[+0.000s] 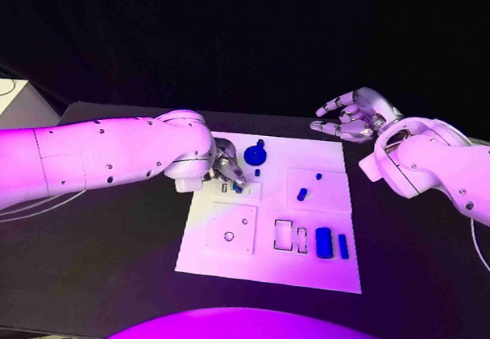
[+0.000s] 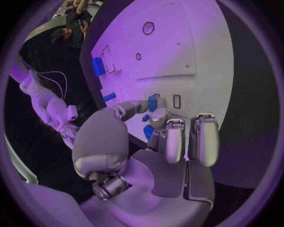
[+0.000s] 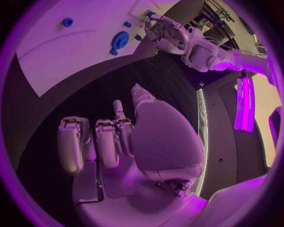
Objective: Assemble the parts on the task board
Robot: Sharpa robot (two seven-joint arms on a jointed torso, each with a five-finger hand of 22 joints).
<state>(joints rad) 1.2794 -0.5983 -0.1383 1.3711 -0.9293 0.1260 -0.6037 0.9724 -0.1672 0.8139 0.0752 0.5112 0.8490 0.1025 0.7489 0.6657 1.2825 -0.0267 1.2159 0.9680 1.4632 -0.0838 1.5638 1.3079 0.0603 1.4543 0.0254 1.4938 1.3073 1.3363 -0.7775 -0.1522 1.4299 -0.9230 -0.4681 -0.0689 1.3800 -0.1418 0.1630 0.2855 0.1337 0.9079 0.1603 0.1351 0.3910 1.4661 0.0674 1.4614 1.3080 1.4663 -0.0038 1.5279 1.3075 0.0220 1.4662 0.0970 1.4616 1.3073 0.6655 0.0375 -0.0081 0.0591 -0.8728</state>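
A white task board (image 1: 271,257) lies mid-table. The left hand (image 1: 220,171) pinches a small blue peg (image 2: 153,102) over the board's ten o'clock area. The right hand (image 1: 350,115), fingers apart, holds nothing at one o'clock. Several blue parts (image 1: 325,242) lie loose, so assembly looks early.

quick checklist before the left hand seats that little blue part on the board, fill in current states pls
1. Left hand holds a small blue part between its fingertips: ok.
2. Part is over the task board, near a small rectangular slot: ok.
3. Part lined up with that slot: cannot tell, the fingers hide the contact.
4. Right hand is off the board, beyond its far corner, holding nothing: ok.
5. Other blue parts, like the round gear-like piece and the two bars, lie apart from the left hand: ok.
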